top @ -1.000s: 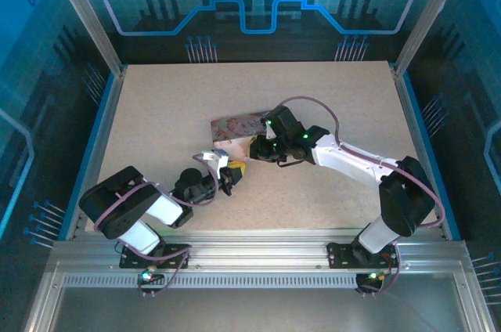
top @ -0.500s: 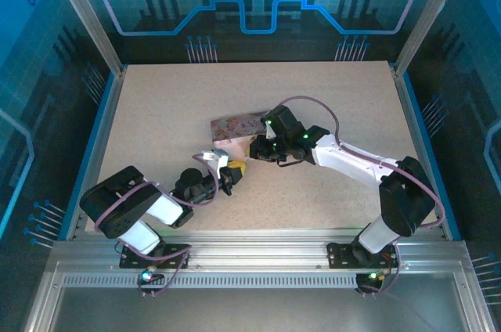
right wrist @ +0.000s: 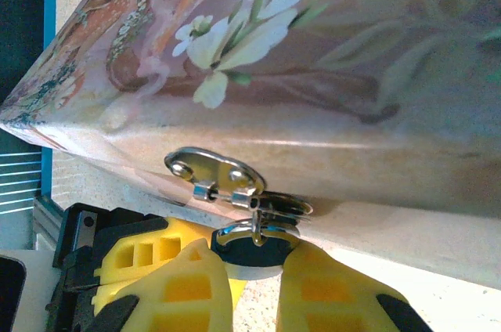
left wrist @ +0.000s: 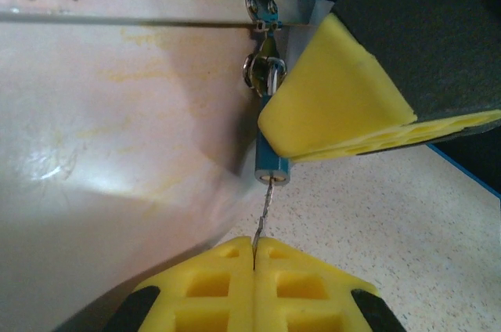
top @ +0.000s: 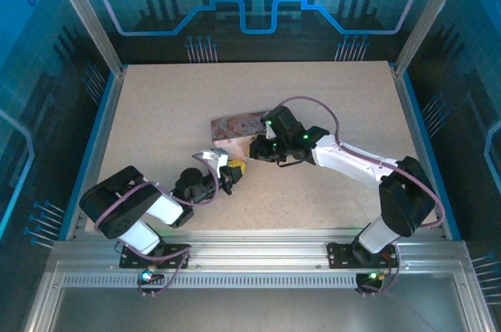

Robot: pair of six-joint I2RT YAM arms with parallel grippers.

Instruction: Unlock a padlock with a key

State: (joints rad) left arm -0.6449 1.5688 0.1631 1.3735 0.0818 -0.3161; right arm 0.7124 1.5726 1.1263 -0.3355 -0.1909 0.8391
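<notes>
Left end effector [left wrist: 254,247] first: its two yellow fingers are pressed together with no gap I can see. Pinched between them is the key [left wrist: 264,208], a thin dark sliver standing up out of the seam. Its upper tip meets the bottom face of the padlock [left wrist: 271,161]; how far in it goes, I cannot tell. The padlock is a small bluish block hanging against the pale side wall of the tin [left wrist: 117,113]. Its shackle [left wrist: 266,73] is looped through the hasp [left wrist: 261,5] up at the tin's edge. From above, I see this end effector low over the desk [top: 156,105], just left of centre, pointing right toward the tin.

Moving right, the tin sits near the middle of the desk, pink, with painted flowers on its lid.

Further right, the right end effector [right wrist: 254,265] reaches in from the right, its arm stretched across the desk. Its yellow fingers are closed down on the padlock's dark body, one on each side, just under the shackle ring and the silver hasp plate. On the left wrist camera, one of those fingers [left wrist: 337,105] lies against the padlock's right side, touching it. Both end effectors are very near each other at the tin's near side, with the padlock between them.
</notes>
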